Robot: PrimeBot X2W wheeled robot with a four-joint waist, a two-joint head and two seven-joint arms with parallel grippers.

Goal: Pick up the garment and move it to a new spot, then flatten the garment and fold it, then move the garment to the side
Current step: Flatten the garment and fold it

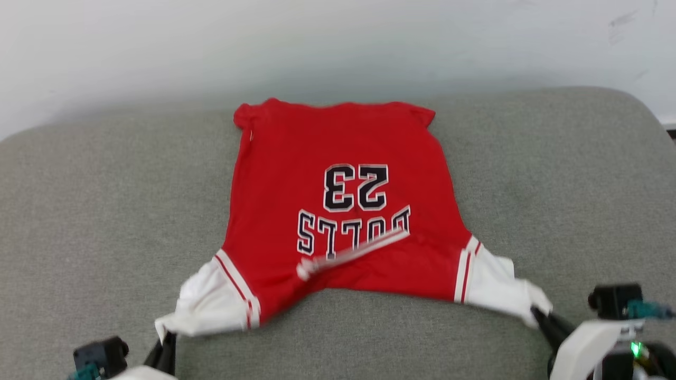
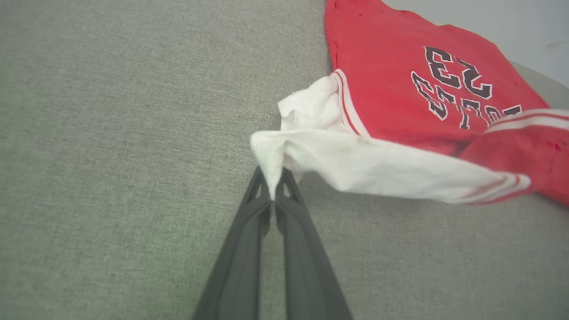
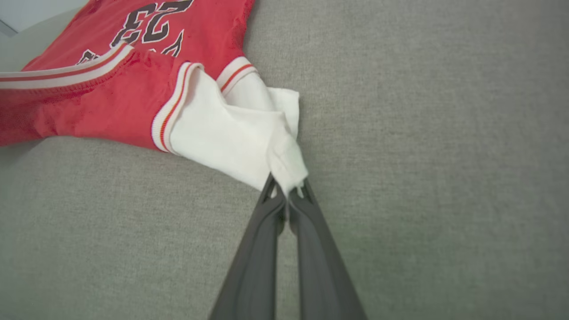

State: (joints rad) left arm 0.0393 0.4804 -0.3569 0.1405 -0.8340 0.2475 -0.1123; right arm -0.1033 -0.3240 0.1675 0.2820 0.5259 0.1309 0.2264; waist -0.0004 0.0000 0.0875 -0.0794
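Two dark hands sit lowest in the head view: the left hand (image 1: pixel 167 338) at 7 o'clock is pinched shut on the tip of the left-side sleeve (image 1: pixel 206 306), and the right hand (image 1: pixel 540 315) at 5 o'clock is pinched shut on the tip of the right-side sleeve (image 1: pixel 496 287). Each wrist view shows white cloth bunched into a peak between the closed fingers.

Between them the garment (image 1: pixel 338 153) lies at the centre of the cushion (image 1: pixel 79 211), print up, its hem (image 1: pixel 338 105) at 12 o'clock and its shoulders towards 6 o'clock. The striped neckline trim (image 1: pixel 354 252) is turned over onto the lettering. The shoulder edge looks raised slightly off the cushion, with shadow under it.

This is thin, limp, light cloth: it will sag and crease wherever it is not held taut, and it stretches at a pinch point. Sleeve tips give a wide span but a weak hold on the body; the shoulder seams or hem corners would likely control it better for folding.

Underneath, the cushion is grey woven upholstery with rounded far corners, rough enough to drag on cloth. Beyond it at 12 o'clock stands a pale wall (image 1: pixel 158 42)
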